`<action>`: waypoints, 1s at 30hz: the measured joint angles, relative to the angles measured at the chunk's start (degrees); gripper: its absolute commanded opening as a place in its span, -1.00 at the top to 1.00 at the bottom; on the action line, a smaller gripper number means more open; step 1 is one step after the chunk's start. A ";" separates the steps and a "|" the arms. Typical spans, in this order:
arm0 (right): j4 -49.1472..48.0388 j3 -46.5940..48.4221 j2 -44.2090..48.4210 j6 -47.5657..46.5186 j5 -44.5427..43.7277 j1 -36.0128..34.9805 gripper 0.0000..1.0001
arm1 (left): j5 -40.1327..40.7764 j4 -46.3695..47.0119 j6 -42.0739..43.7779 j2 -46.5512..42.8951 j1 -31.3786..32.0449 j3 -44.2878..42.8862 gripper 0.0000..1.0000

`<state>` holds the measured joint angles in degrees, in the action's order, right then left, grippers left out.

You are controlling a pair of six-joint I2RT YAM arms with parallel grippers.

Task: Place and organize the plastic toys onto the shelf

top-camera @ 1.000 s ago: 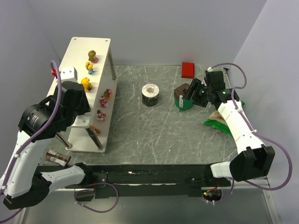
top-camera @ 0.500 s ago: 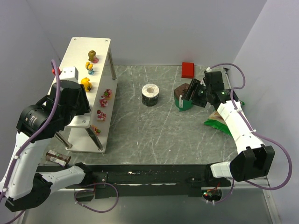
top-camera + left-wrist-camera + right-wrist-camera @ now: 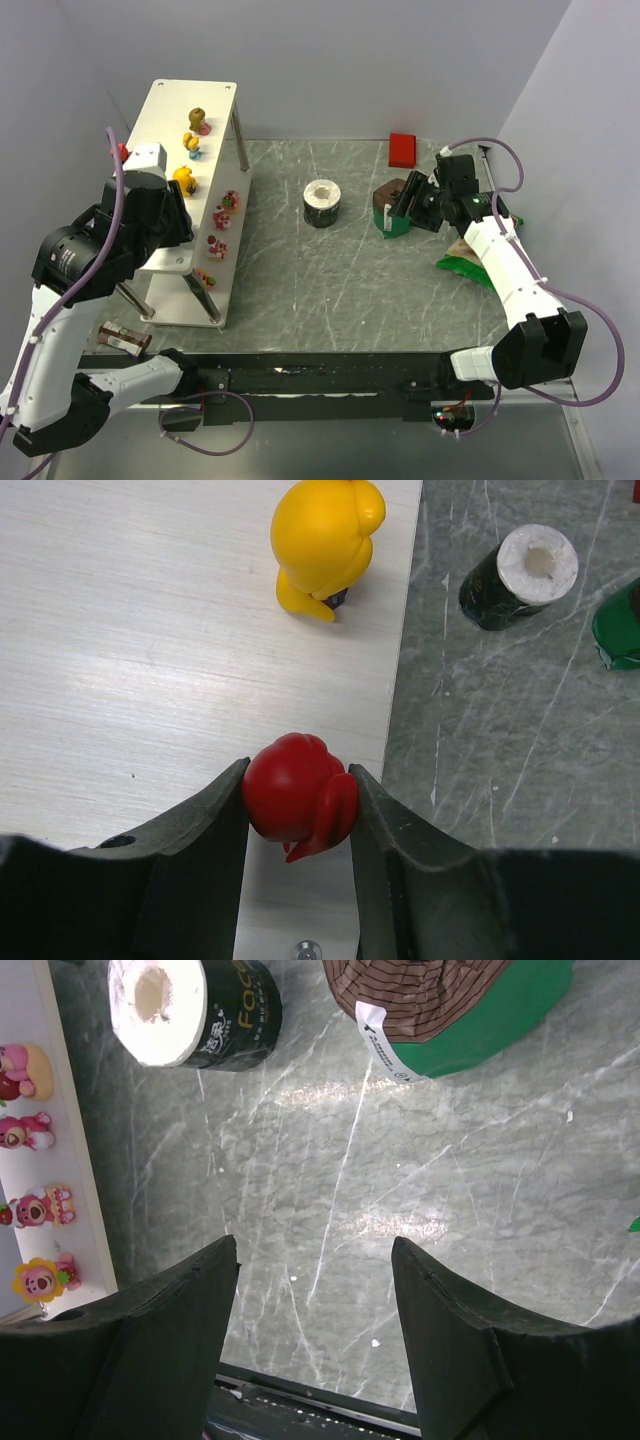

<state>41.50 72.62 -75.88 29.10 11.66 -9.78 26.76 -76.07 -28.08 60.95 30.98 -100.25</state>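
Note:
The shelf (image 3: 170,105) is a white two-tier rack at the table's left. Three yellow plastic toys (image 3: 186,180) stand along its top, and pink ones (image 3: 217,244) line the lower tier, several of them in the right wrist view (image 3: 30,1206). My left gripper (image 3: 298,782) hovers over the near end of the shelf top (image 3: 140,680), shut on a small red toy (image 3: 296,796). A yellow figurine (image 3: 325,538) stands just ahead of it. My right gripper (image 3: 315,1255) is open and holds nothing, above the table beside the green cup.
A black roll with a white core (image 3: 322,203) stands mid-table. A green cup with a brown lid (image 3: 390,212) sits under the right wrist, a red block (image 3: 402,148) behind it and a green chip bag (image 3: 468,262) at the right. A small dark object (image 3: 125,338) lies by the shelf's near leg.
My left arm has shifted slightly over the shelf top, still gripping the red toy. The right arm has barely moved.

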 measured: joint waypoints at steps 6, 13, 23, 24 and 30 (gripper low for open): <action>0.00 0.00 0.00 -0.02 0.00 0.00 -0.40 | -0.63 -0.07 -0.02 -0.46 -0.66 0.02 0.60; 0.00 -0.07 0.00 -0.04 0.00 0.00 -0.40 | -1.05 -0.07 -0.02 -0.48 -1.18 0.07 0.44; 0.04 -1.05 0.02 -0.07 -0.02 0.00 -0.40 | -1.05 -0.13 0.00 0.26 -1.38 -0.31 0.22; 0.04 -1.05 0.02 -0.07 0.00 0.00 -0.40 | -1.05 -0.13 0.00 0.42 -1.40 -0.44 0.21; 0.00 -1.07 0.04 -0.07 0.00 0.00 -0.40 | -1.05 -0.11 0.02 1.70 -1.40 -1.14 -0.04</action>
<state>41.50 71.55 -75.83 29.04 11.66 -9.78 25.71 -76.18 -28.05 62.65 29.58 -101.38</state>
